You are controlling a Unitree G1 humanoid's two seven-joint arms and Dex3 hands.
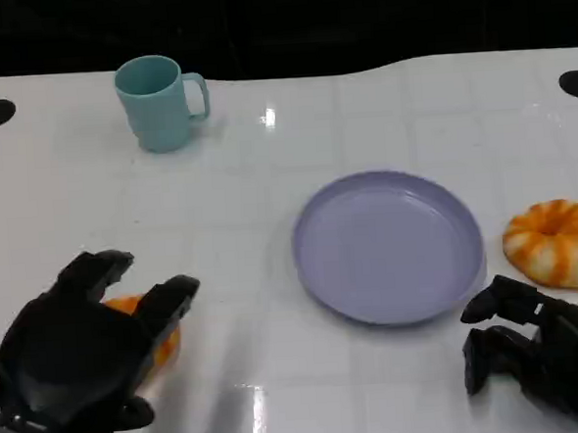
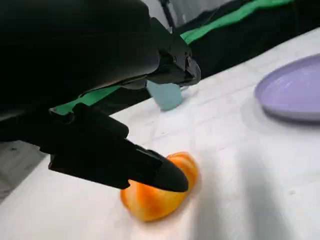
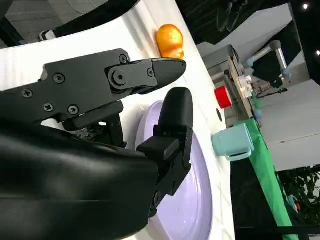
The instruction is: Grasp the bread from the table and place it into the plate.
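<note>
While left robot hand (image 1: 77, 362) hovers fingers-spread over bread (image 1: 162, 344) at frame's lower left, grasp pending; next: close, carry to plate (image 1: 317, 269). Right robot hand (image 1: 533, 354) empty, fingers curled.

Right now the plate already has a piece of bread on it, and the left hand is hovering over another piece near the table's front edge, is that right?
Not quite. The head view shows the purple plate empty; the striped bread lies on the table beside it, on the robot's right. The rest holds: the left hand hovers over another bread near the front edge.
</note>
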